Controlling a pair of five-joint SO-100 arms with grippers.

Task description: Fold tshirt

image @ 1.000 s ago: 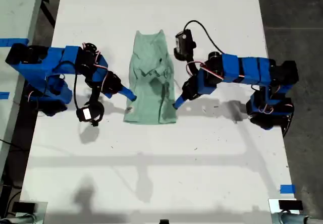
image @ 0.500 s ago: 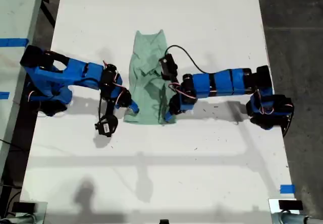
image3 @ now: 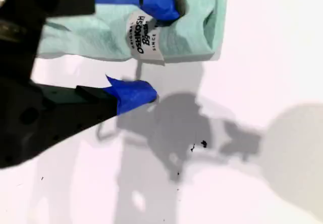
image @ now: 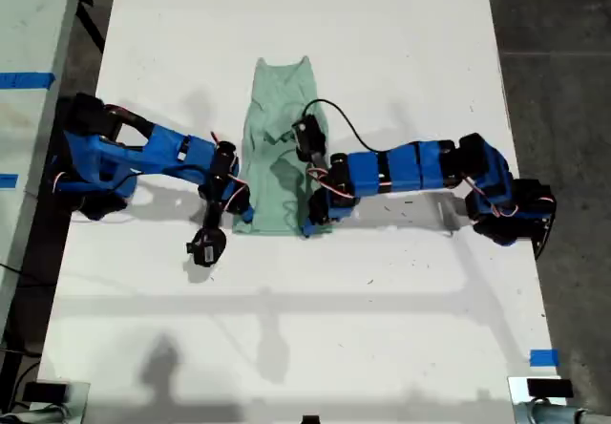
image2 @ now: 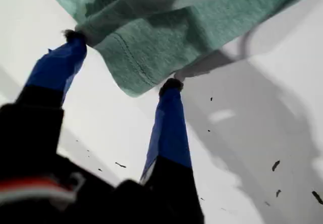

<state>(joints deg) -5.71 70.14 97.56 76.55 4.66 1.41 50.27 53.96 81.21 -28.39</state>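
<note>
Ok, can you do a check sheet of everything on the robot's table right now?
Surface: white table, a few small dark specks.
Job's things: tshirt, pale mint green, lying in a narrow, rumpled strip mid-table; a white label shows at one edge.
Clutter: nothing seen.
Grippers: my first gripper is open, jaws either side of a hemmed corner of the cloth. My second gripper is open, one finger over the cloth by the label, the other on the table.
Cables: black cable loops over the arm at the exterior view's right.
Surroundings: dark floor, blue tape at the table's edge.
</note>
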